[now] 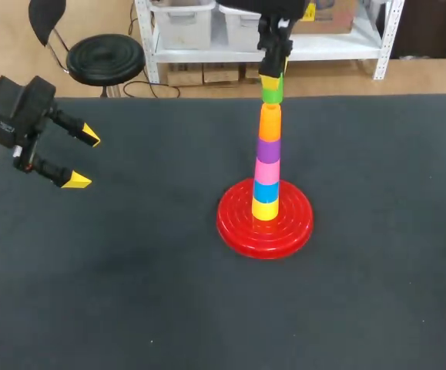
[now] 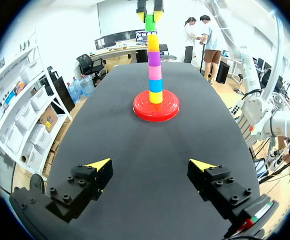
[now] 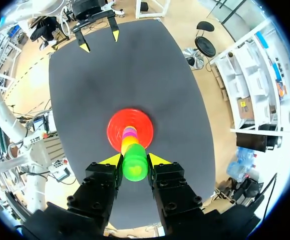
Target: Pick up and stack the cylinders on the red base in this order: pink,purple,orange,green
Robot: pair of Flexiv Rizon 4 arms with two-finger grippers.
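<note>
Stack [image 1: 266,166] on red base [image 1: 234,225], right gripper [image 3: 134,160] grasping green cylinder [image 1: 272,92], left gripper [image 1: 84,159] released.

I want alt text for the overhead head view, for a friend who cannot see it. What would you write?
The right gripper grips a green cylinder at the top of a tower of coloured cylinders, which stands on a round red base on a dark table. The left gripper hangs open, well off to the side, holding nothing.
</note>
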